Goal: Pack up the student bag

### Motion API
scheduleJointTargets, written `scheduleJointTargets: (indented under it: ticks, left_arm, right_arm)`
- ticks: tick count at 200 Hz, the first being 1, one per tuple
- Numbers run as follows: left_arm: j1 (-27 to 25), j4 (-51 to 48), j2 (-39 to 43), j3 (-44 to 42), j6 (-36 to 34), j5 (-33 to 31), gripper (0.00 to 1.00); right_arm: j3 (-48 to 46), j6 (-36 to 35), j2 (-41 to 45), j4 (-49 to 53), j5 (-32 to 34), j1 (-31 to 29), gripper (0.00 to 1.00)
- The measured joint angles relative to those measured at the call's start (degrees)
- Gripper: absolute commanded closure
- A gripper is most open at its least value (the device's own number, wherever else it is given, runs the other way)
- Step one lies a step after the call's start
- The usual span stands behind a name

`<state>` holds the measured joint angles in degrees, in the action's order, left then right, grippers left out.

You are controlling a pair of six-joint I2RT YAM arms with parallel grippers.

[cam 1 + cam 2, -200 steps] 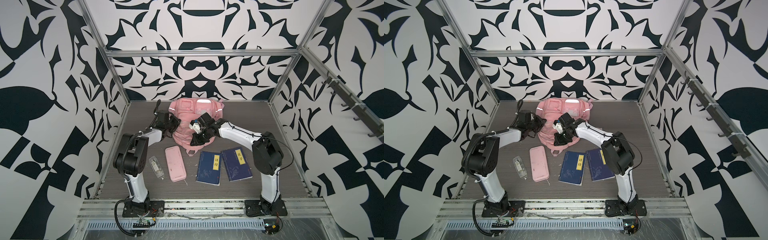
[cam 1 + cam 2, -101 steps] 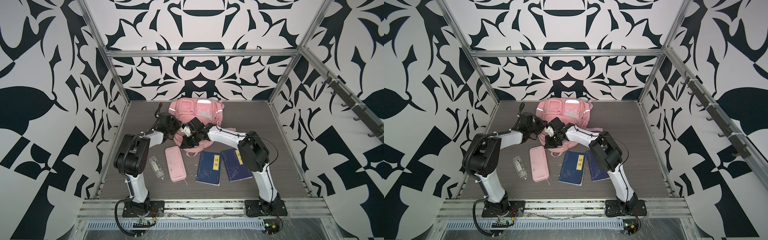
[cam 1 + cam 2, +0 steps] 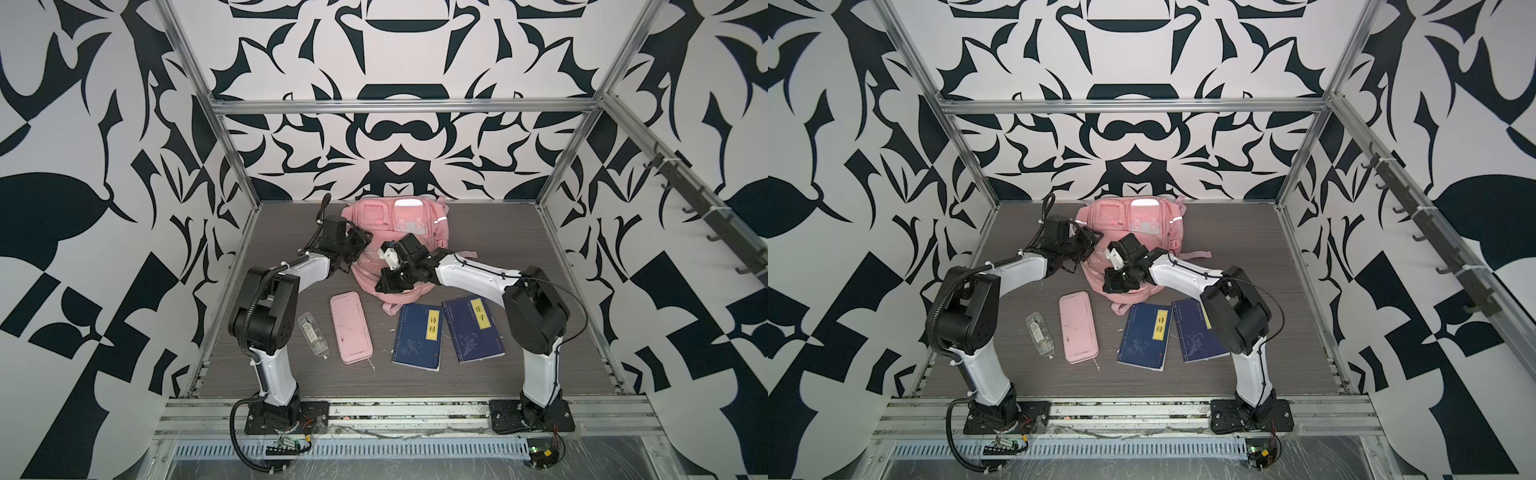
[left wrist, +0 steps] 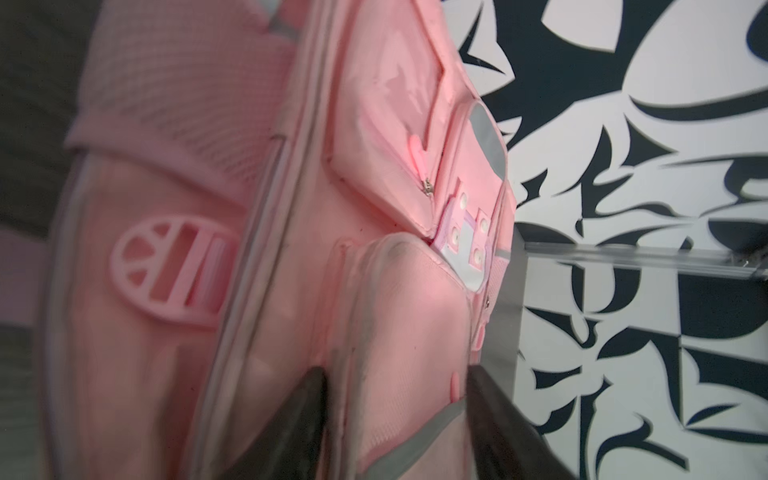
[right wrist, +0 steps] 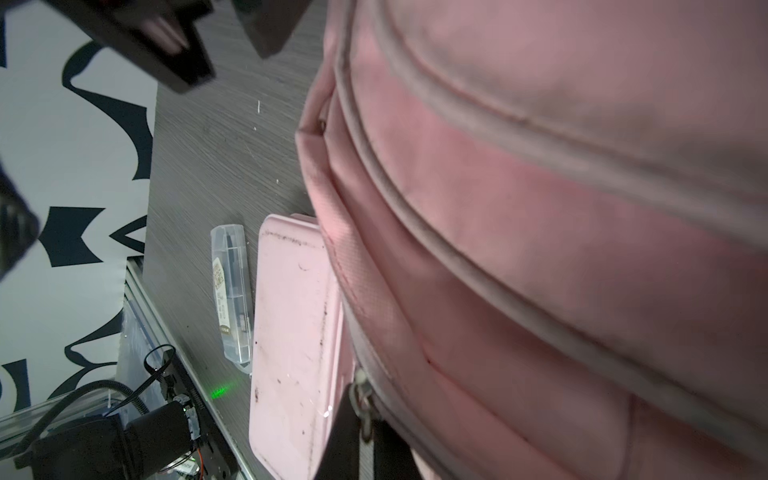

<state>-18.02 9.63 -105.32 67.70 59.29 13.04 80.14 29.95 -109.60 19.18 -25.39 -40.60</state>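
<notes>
The student bag, a soft pink backpack, lies at the back middle of the table in both top views. My left gripper is at the bag's left side. It is open, with its fingers astride a seam and a mesh pocket of the bag. My right gripper is at the near edge of the bag. This gripper is shut on the metal zipper pull of the main zip.
A flat pink pencil case and a clear plastic case lie in front of the bag, towards the left. Two blue books lie side by side at front right. Patterned walls and metal posts enclose the table.
My left gripper has opened beside the bag. The right gripper is still at the bag's near edge with the zipper pull in it.
</notes>
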Motion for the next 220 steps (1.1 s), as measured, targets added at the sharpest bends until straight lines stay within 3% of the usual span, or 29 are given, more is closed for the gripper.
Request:
scheduleJointTargets:
  ticks: [75,149,166,192,220]
  left_arm:
    - [-0.33,-17.00,-3.85,17.18,-13.75,3.63,0.41]
    - [-4.70,-28.74,-13.99,23.15,-21.84,5.88,0.44]
    - [-5.25,-29.22,-14.14,23.08,-22.29,6.38,0.51]
    - [-5.22,-27.93,-14.14,22.03,-21.49,7.74,0.76]
    - [-4.68,-26.10,-14.16,20.13,-19.71,9.05,0.88]
  right_arm:
    - [-12.72,-6.32,14.29,7.28,0.79,8.50,1.00]
    - [-13.77,-9.20,14.88,9.68,1.51,9.55,1.00]
    - [-14.71,-9.16,14.80,9.60,1.36,9.44,1.00]
    - [-15.19,-8.92,13.64,8.87,0.96,8.61,1.00]
    - [-15.06,-8.81,11.23,8.15,0.96,6.54,1.00]
